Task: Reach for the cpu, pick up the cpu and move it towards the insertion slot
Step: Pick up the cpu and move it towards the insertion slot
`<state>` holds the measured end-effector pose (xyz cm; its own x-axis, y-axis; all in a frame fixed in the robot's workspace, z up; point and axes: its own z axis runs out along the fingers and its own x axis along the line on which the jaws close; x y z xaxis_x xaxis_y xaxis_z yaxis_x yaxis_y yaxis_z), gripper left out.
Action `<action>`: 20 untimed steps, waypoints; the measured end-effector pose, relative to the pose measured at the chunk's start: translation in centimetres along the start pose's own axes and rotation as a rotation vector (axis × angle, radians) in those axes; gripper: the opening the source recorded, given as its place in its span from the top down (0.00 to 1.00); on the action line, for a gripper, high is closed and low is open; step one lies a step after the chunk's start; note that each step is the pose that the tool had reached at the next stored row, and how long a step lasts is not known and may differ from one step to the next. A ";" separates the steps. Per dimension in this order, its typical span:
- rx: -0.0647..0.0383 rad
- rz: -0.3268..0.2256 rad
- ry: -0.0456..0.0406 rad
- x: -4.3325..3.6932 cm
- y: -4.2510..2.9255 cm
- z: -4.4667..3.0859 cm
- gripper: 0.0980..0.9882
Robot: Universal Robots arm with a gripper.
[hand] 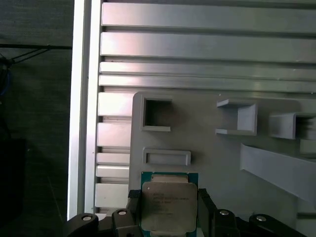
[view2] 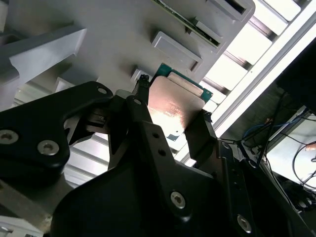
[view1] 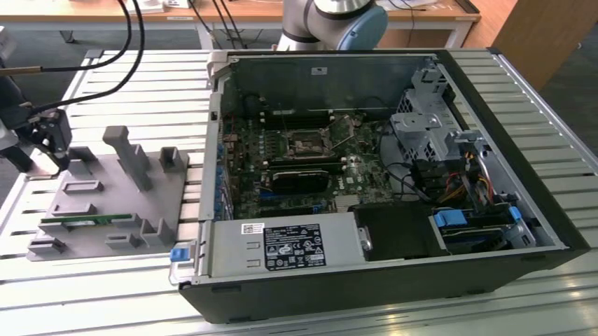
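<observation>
Arm's parked pointing down over the grey tray (view1: 94, 210), at the corner away from the open computer case (view1: 486, 231). The gripper (view2: 174, 98) has its fingers (view2: 197, 140) clamped on opposite edges of the cpu (hand: 168, 205). The insertion slot (view1: 306, 145) is well apart from the tray, inside the case.

Exterior view: tray (view1: 94, 241) lies on the slatted table (view1: 523, 84), just beside the open computer case (view1: 374, 294), on the exterior view's left. Memory stick (view1: 84, 220) lies on the tray's near part. Insertion slot (view1: 307, 143) sits inside the case, mid-board. Gripper (view1: 49, 150) stands over the tray's left edge, well apart from the slot. In both wrist views, cpu (hand: 167, 202) sits between the fingers (view2: 197, 133), touching both, above the tray.
</observation>
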<state>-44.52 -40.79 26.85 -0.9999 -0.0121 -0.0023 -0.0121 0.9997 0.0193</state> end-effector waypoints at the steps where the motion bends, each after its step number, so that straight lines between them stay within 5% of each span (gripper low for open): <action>1: 0.000 0.000 0.0000 0.00 0.00 -0.09 0.50; 20: 0.000 0.000 0.0000 -0.01 0.05 -2.49 0.50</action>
<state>-44.52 -40.79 29.34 -0.9999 -0.0121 -0.0023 -0.0121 0.9997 0.0193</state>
